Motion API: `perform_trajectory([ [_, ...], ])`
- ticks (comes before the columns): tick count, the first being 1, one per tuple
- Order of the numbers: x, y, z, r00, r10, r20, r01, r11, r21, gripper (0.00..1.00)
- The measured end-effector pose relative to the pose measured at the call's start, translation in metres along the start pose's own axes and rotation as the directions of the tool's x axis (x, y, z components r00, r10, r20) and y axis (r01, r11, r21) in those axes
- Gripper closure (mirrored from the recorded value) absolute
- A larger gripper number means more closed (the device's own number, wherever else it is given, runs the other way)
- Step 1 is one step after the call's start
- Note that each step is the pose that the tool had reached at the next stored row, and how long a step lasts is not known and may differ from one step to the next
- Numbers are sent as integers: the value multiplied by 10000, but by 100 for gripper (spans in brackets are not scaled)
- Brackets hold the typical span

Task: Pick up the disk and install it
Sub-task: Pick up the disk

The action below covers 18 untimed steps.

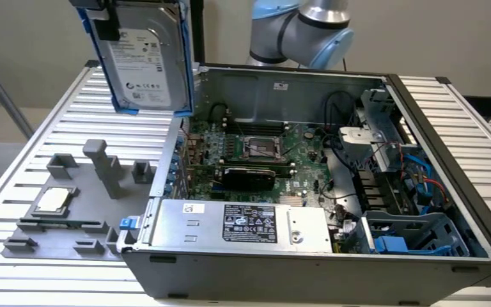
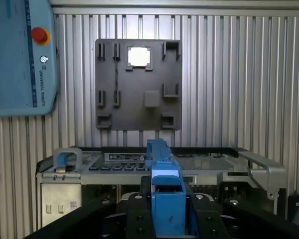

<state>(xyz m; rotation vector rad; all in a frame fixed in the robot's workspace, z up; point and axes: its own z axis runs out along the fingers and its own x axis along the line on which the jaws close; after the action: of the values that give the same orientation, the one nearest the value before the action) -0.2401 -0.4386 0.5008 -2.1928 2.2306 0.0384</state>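
Observation:
The disk (image 1: 148, 57), a silver-grey drive with a white label in a bright blue frame, hangs upright high above the slatted table, just off the open computer case's (image 1: 450, 147) corner at the exterior view's left. My gripper (image 1: 102, 22) is shut on its top end. In the wrist view the blue frame (image 2: 163, 174) runs edge-on between my black fingers (image 2: 139, 214). Below it are the case's rim (image 2: 209, 164) and the grey fixture plate (image 2: 139, 119).
The grey fixture plate (image 1: 66, 217) on the table carries a small square silver chip (image 1: 52, 199) and upright posts. Inside the case are a motherboard (image 1: 254, 150), a silver box with a black label (image 1: 245, 224) and a blue-grey drive cage (image 1: 416, 233). A teach pendant (image 2: 20, 55) lies beside the plate.

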Motion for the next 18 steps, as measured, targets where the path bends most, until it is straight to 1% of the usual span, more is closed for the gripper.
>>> perform_trajectory([
  [7, 133, -315, -14, 10000, 0, 44, 0, 10000, -1, 100],
  [18, 326, -819, -24, 9999, -1, 159, 1, 10000, -3, 100],
])
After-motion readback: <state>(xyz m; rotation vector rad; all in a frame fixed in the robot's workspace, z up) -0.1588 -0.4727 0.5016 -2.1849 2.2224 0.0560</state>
